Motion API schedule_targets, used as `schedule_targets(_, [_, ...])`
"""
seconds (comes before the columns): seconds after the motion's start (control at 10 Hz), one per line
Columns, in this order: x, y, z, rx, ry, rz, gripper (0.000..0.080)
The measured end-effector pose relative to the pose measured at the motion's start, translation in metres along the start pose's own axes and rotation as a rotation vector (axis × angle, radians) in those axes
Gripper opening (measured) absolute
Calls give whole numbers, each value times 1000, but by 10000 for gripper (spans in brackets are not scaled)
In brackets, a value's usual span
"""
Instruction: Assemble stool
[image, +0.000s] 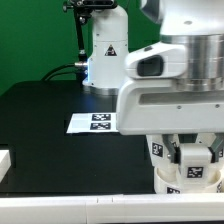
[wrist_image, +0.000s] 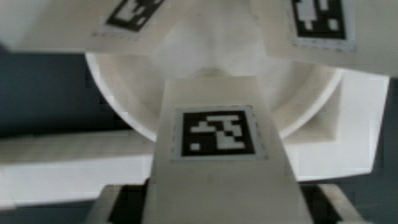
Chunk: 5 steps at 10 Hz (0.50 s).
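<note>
In the wrist view a chunky white stool leg (wrist_image: 217, 120) with a black-and-white tag runs between my fingers (wrist_image: 121, 203), and my gripper (wrist_image: 222, 206) is shut on it. The leg's far end reaches over the round white seat disc (wrist_image: 118, 92). Two more tagged legs (wrist_image: 139, 18) (wrist_image: 320, 28) lie at the disc's far side. In the exterior view the gripper (image: 193, 160) hangs low at the exterior view's right, with white tagged parts (image: 165, 150) around it. The seat's rim shows below the gripper there.
The marker board (image: 98, 122) lies flat on the black table (image: 50, 120) in the middle. The arm's white base (image: 105, 55) stands behind it. A white rail (image: 6, 160) runs along the exterior view's bottom edge near the front.
</note>
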<state>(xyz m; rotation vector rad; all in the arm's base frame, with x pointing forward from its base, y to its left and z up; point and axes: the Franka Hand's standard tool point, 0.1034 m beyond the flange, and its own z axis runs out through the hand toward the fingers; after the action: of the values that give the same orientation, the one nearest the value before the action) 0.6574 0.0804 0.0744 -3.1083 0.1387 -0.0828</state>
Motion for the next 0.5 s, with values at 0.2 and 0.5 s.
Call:
schedule_targets(0.2, [-2,7,2,28,-27,303,335])
schedule_targets(0.5, [-3,12,4,17,-32,511,335])
